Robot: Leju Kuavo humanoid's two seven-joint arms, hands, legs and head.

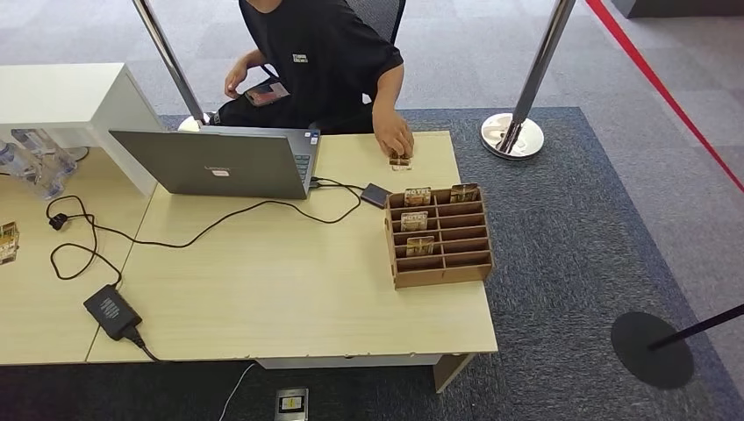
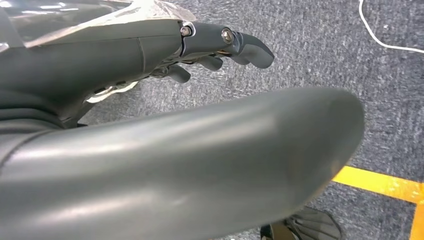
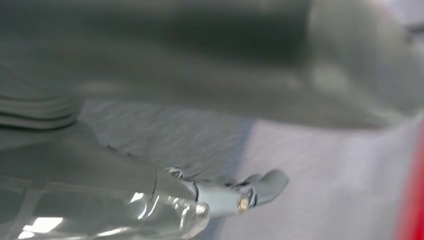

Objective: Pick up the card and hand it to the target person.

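Observation:
A wooden slotted box [image 1: 456, 263] stands near the table's right edge in the head view, with several brown cards upright in its far slots, one labelled card [image 1: 418, 196] at the back left. A person in a black shirt [image 1: 325, 53] sits across the table, their hand [image 1: 395, 139] resting on a card on the table just beyond the box. My left hand [image 2: 165, 150] hangs over grey carpet, its fingers [image 2: 220, 47] stretched out and holding nothing. My right hand [image 3: 150, 200] also hangs over carpet, blurred, with nothing in it.
An open grey laptop [image 1: 215, 162] sits at the table's far left, its cable running to a black power brick [image 1: 112, 311]. A small dark device [image 1: 376, 195] lies beside the box. Stanchion bases [image 1: 512, 136] [image 1: 651, 349] stand on the carpet to the right. Water bottles [image 1: 35, 162] are on the left table.

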